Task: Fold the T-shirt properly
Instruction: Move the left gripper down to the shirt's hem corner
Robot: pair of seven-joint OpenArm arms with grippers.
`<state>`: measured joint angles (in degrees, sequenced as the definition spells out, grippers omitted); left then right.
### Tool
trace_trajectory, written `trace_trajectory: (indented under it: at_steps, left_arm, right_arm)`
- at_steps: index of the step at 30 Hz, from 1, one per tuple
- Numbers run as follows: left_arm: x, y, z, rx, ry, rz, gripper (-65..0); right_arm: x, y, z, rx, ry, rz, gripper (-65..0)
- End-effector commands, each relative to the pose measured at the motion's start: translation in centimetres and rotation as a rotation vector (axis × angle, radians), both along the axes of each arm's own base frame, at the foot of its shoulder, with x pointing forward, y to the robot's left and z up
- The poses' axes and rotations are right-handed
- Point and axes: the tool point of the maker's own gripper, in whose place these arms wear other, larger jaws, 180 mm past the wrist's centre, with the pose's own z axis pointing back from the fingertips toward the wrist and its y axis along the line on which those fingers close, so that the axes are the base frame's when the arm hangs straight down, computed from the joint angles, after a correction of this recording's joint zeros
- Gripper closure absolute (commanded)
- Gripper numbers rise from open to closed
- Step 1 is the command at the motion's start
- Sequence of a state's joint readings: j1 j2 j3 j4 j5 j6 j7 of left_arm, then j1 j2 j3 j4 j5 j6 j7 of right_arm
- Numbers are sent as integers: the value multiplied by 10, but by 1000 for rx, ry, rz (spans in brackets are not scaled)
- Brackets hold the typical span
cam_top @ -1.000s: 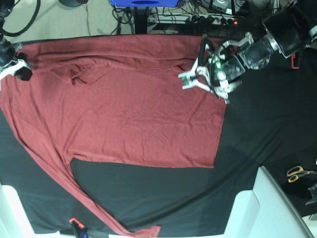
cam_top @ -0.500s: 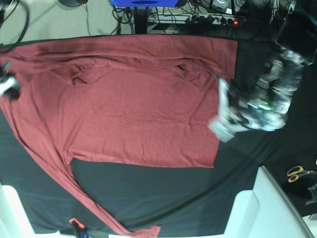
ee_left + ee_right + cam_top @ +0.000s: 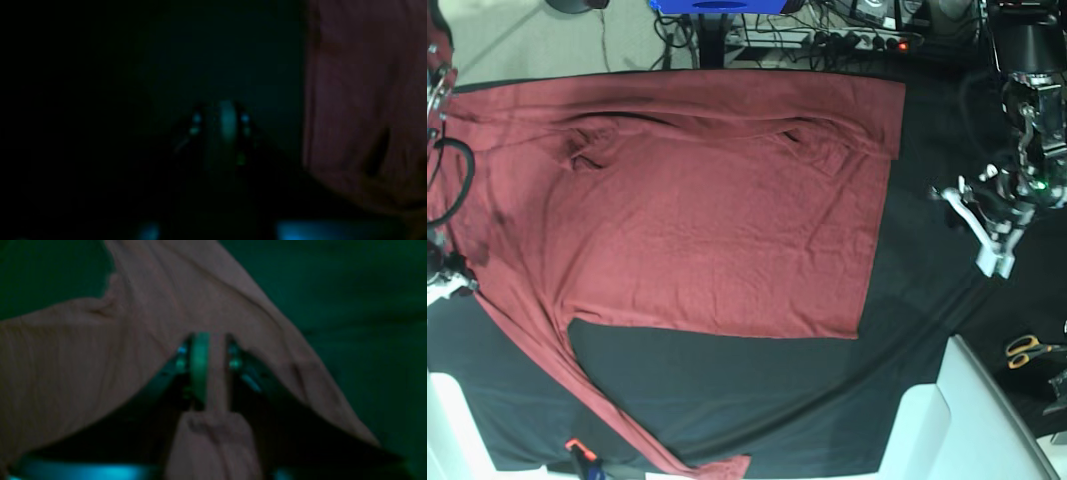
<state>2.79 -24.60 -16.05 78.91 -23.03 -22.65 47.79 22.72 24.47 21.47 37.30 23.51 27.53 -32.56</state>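
T-shirt point(image 3: 697, 220), brick-red, long-sleeved, spread flat on the black-covered bench point(image 3: 757, 400). It fills the far-left part of the bench; one long sleeve runs down the left edge toward the near edge, cuff lying close to the near edge. A fold ridge crosses the cloth near the far edge.

Left gripper point(image 3: 987, 225) over bare black cover near the right edge, apart from the shirt's hem. In its wrist view the picture is very dark and blurred; fingers stand slightly parted with nothing seen between them. Shirt edge point(image 3: 363, 110) shows to one side.

Right gripper point(image 3: 213, 360) at the bench's left edge, barely in the base view. Wrist view: blurred, a strip of red cloth point(image 3: 100, 356) runs between the narrowly parted fingers, fabric spread beneath both.

Scissors point(image 3: 1030, 349) with yellow handles lie near the right edge.
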Motion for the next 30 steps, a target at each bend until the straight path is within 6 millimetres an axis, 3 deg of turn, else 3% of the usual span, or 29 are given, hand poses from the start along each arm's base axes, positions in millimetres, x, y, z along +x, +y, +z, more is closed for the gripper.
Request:
trace_trajectory:
  at_steps: [1,5,9,12,16,30]
  left_arm:
    - [18,3,19,-9,-72,4,-174]
    - [39,5,37,-16,-131,16,-360]
    - [56,-7,40,-60,-160,28,-487]
    - [62,-6,31,-92,-140,56,-515]
    - [63,-11,26,-113,-132,62,-512]
    - [57,-8,20,-109,-114,67,-512]
  right_arm:
    - [19,-18,24,-24,-73,-23,-198]
    - [31,-23,23,-36,-115,-64,-419]
    - [27,-34,8,-46,-152,-162,-530]
    - [17,-49,-3,-124,-150,-220,-534]
    - [-1,-52,-23,-170,-130,-211,-528]
    - [-2,-50,-25,-174,-137,-213,-485]
